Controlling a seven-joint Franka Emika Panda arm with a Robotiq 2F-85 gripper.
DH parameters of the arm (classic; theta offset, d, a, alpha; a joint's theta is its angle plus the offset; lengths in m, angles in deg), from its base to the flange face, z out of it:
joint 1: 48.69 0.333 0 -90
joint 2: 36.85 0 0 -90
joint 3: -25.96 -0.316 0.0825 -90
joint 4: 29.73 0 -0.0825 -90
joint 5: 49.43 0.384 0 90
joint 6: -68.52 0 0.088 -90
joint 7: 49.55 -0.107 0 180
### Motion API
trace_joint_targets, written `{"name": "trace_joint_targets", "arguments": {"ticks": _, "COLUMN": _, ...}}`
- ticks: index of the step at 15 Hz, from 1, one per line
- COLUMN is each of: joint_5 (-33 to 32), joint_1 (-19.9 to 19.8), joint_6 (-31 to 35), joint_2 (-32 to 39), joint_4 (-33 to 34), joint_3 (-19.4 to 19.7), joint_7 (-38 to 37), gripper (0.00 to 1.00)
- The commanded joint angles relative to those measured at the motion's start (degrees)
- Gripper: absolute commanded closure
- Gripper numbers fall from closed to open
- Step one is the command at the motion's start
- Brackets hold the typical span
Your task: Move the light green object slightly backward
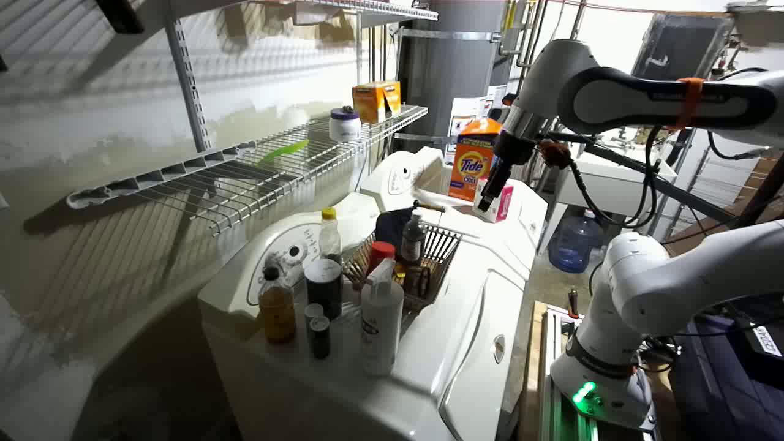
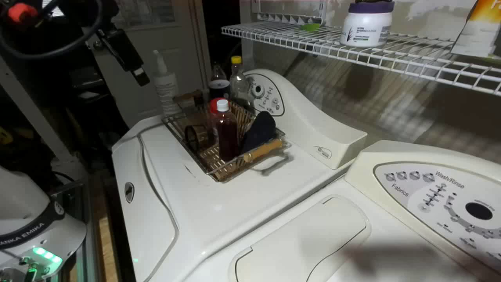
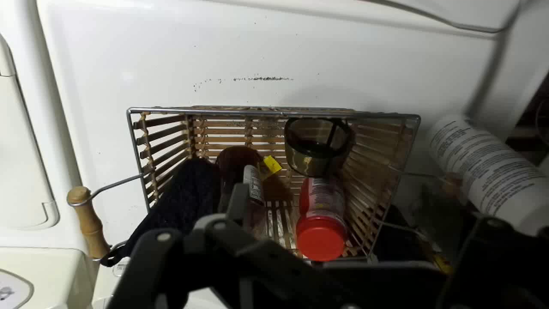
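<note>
1. The light green object (image 1: 285, 150) lies on the wire shelf (image 1: 294, 185), in the part close to the wall (image 1: 263, 73). Its form is long and flat.
2. Along this shelf, it is placed between a pale strip with compartments (image 1: 162, 176) and a white jar with purple lid (image 1: 345, 127). The strip is just beside it; whether the two touch, I cannot tell.
3. On the other side of the jar stands an orange box (image 1: 375, 103).
4. The claw (image 1: 486, 201) hangs well apart from the green object and points downward at a slant. In the wrist view it is spread wide, and it has hold of nothing. The basket (image 3: 214, 130) is seen below it.
5. The basket stands on a white machine (image 2: 203, 203). Inside are a jar with red lid (image 3: 321, 238), a dark bottle with white cap (image 2: 227, 133) and a black cloth (image 2: 260, 131).
6. Near the basket, on the same machine, stand a white spray bottle (image 1: 381, 324), a bottle with yellow cap (image 1: 329, 239) and a bottle with orange liquid (image 1: 277, 313).
7. In an exterior view, a Tide box (image 1: 473, 164) and a smaller pink and white box (image 1: 506, 204) stand together. The claw hides a part of the smaller one.
8. The white arm (image 1: 649, 104) shows green lights (image 1: 585, 392) at its base.
</note>
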Motion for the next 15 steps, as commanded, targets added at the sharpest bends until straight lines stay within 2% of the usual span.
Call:
{"name": "trace_joint_targets", "arguments": {"ticks": 1, "joint_5": 0.46, "joint_1": -0.59, "joint_6": -0.07, "joint_2": 0.13, "joint_4": 0.09, "joint_3": -0.43, "joint_7": 0.39, "gripper": 0.00}}
{"name": "trace_joint_targets", "arguments": {"ticks": 9, "joint_5": 0.46, "joint_1": -0.59, "joint_6": -0.07, "joint_2": 0.13, "joint_4": 0.09, "joint_3": -0.43, "joint_7": 0.39, "gripper": 0.00}}
{"name": "trace_joint_targets", "arguments": {"ticks": 11, "joint_5": -0.80, "joint_1": 0.94, "joint_6": 0.91, "joint_2": 3.11, "joint_4": 2.51, "joint_3": -2.09, "joint_7": 1.71, "gripper": 0.00}}
{"name": "trace_joint_targets", "arguments": {"ticks": 15, "joint_5": -5.54, "joint_1": 3.53, "joint_6": -0.35, "joint_2": 10.87, "joint_4": 11.42, "joint_3": -6.21, "joint_7": 6.11, "gripper": 0.00}}
